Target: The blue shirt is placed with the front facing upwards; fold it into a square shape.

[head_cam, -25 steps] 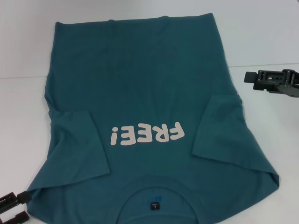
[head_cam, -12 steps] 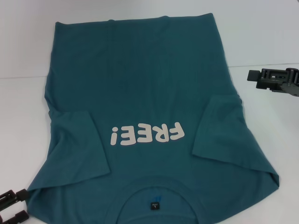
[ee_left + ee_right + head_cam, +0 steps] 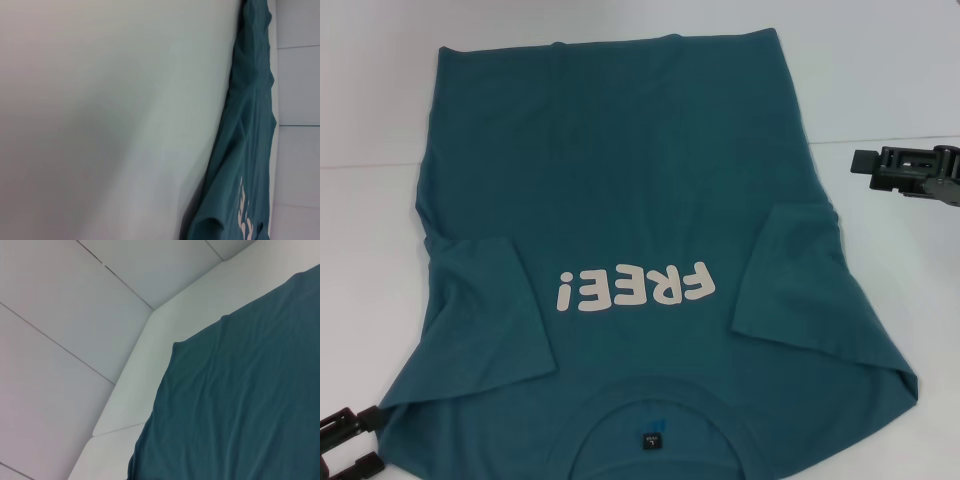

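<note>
The left pincer (image 3: 348, 445) sits at the near left corner of the white worktop (image 3: 365, 250), its two black fingers apart, just off the shirt's shoulder. The right pincer (image 3: 865, 164) hovers beside the right hem side; whether it is parted or together cannot be told. The blue shirt (image 3: 620, 180) lies flat, front up, collar nearest the robot, white "FREE!" lettering (image 3: 632, 289) showing, both sleeves folded inward. Bare worktop flanks both long edges.

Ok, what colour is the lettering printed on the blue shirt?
White, on the dark teal blue shirt; the lettering shows best in the head view.
</note>
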Available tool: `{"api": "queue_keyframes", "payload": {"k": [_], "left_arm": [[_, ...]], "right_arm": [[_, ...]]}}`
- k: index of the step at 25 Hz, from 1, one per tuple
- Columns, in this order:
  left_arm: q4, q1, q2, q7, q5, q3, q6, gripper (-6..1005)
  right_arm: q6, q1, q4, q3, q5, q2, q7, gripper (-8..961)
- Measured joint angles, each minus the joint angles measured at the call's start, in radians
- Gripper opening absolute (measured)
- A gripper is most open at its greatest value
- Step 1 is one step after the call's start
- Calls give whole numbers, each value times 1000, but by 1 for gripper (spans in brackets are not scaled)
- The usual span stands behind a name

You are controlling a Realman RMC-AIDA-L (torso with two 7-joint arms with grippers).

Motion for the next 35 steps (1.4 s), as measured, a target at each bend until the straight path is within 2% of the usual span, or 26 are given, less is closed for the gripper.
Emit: {"api": "queue_keyframes", "payload": {"k": [30,35], "left_arm": [[2,-63,-22,9,1,20,-15,701],[1,-65,-20,9,1,23,-14,558]], "right_arm": [[-1,-5,0,20,6,-10,-4,700],[-1,-5,2,38,6,-11,-5,700]]}}
